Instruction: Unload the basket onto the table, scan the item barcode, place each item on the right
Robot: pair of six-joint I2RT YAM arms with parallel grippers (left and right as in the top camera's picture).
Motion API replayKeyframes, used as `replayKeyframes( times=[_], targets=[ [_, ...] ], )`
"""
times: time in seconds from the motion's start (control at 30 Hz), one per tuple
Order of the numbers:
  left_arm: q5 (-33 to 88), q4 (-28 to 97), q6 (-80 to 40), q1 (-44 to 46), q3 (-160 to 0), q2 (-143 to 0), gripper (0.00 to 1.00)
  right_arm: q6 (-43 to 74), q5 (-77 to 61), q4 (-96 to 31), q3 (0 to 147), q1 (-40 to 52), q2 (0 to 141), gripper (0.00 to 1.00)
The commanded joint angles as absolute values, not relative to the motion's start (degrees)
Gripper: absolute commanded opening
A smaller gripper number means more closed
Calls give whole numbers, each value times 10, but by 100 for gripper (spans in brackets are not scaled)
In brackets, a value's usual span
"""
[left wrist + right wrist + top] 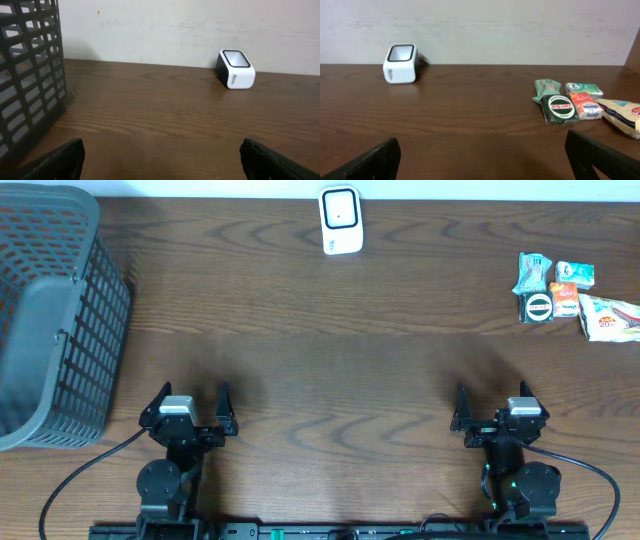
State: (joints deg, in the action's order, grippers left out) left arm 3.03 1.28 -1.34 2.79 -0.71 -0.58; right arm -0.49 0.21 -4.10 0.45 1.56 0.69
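brown wood-grain table (330,360) fills our view. at its far edge, about midway across, we see the small white box-shaped barcode scanner with a dark window (340,220).

the items to scan lie in a tight cluster at the far right of the table, well apart from the scanner:
- a green crinkled packet (532,272)
- a dark packet with a round white label (540,307)
- a small orange-red packet (565,298)
- a white-and-green packet (575,274)
- a cream snack bag with red print (610,318)

all of them rest on the wood, touched by neither arm.

a dark grey plastic mesh basket (60,320) stands at the left edge.

near the front edge we find the left gripper (193,394) with its jaws spread wide and only bare table between them. the right gripper (492,396) sits level with it on the right side, its jaws spread just as wide. both point toward the far edge.
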Motion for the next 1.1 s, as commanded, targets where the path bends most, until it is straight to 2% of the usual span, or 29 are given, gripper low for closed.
replayKeyframes(
  times=[0.0, 1.07],
  targets=[
    [29, 43, 2, 26, -2, -1, 98, -9, 5, -43, 3, 18, 3, 99],
    [20, 41, -10, 26, -2, -2, 97, -9, 5, -43, 3, 18, 3, 99]
  ],
)
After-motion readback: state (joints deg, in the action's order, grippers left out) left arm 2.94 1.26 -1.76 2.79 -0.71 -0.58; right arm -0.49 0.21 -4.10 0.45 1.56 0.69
